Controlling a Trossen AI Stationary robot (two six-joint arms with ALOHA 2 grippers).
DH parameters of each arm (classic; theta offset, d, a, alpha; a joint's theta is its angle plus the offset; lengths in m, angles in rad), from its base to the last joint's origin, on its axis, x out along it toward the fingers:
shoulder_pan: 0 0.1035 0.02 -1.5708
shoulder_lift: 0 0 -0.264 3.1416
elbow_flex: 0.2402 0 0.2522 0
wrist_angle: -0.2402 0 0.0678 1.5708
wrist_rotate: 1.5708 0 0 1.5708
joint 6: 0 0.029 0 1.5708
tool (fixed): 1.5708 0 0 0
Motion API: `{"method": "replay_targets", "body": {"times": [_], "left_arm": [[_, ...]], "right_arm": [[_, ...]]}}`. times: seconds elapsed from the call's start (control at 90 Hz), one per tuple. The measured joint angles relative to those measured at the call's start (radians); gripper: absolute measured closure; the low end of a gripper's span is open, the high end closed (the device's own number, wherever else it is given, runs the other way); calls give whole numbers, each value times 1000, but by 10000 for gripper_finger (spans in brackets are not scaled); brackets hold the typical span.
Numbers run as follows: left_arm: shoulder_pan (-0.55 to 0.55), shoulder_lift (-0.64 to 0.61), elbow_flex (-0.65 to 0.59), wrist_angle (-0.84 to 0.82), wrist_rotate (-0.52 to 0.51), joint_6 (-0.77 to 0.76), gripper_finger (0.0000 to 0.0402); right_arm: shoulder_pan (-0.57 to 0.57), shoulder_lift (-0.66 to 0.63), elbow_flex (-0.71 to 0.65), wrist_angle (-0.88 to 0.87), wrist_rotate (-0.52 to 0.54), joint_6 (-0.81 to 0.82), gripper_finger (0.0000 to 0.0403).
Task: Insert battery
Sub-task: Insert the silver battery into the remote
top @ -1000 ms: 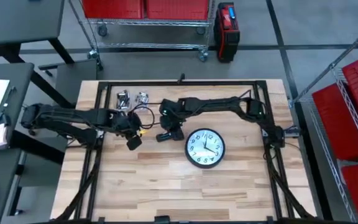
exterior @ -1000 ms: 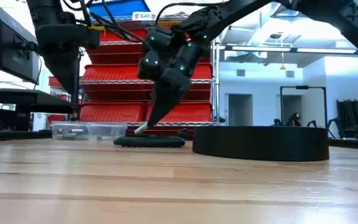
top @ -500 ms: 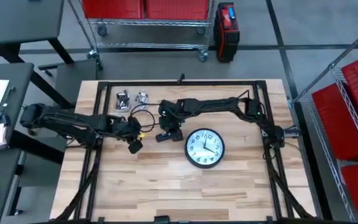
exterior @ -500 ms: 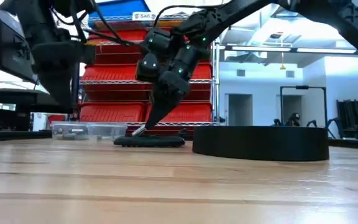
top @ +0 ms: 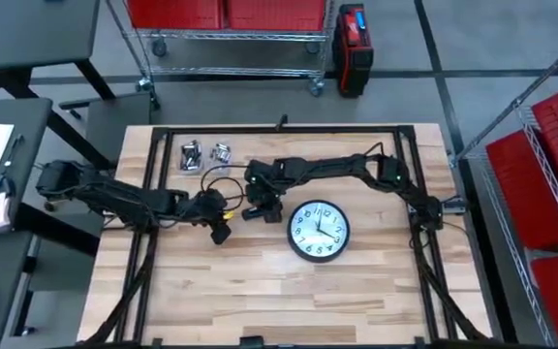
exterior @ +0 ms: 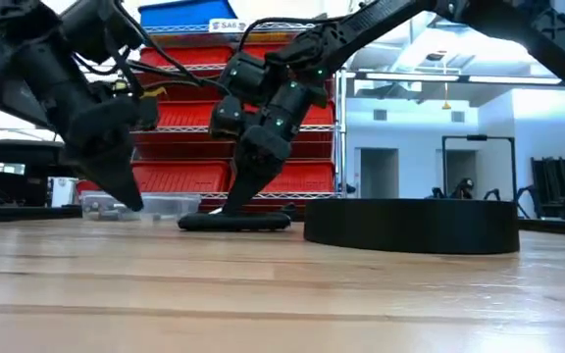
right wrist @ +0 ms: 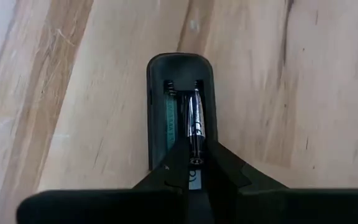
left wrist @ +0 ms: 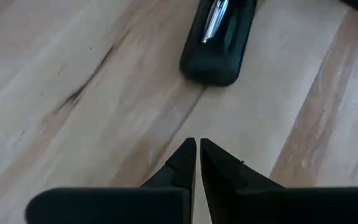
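Right claw (right wrist: 194, 163) is pinching a small silver-black cylindrical battery (right wrist: 195, 127), seating it in the open bay of a black oblong plastic remote (right wrist: 180, 112) lying on the wooden bench (top: 260, 281) at the round black wall clock's (top: 319, 230) 10 o'clock. Battery is looking light, rigid, slippery; gripping mid-barrel seems safest. Left claw (left wrist: 197, 157) is hovering nearby, fingers together, empty.

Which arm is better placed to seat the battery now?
The right: its tool grips the battery, already lying partly in the remote's open bay. The left tool is shut, empty, short of the remote.
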Motion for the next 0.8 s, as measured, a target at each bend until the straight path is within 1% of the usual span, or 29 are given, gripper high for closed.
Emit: {"method": "replay_targets", "body": {"times": [0.144,0.333,0.433,0.667,0.8], "left_arm": [[4,88,1,108,0,15,398],[4,170,1,193,3,1,398],[4,187,2,214,24,-1,398],[4,185,2,222,33,-4,398],[4,185,2,222,35,-6,398]], "right_arm": [[7,10,0,28,-2,0,380],[11,11,0,34,5,-26,354],[13,11,0,38,18,-26,345],[13,11,1,35,20,-28,328],[13,15,37,-5,22,-29,322]]}}
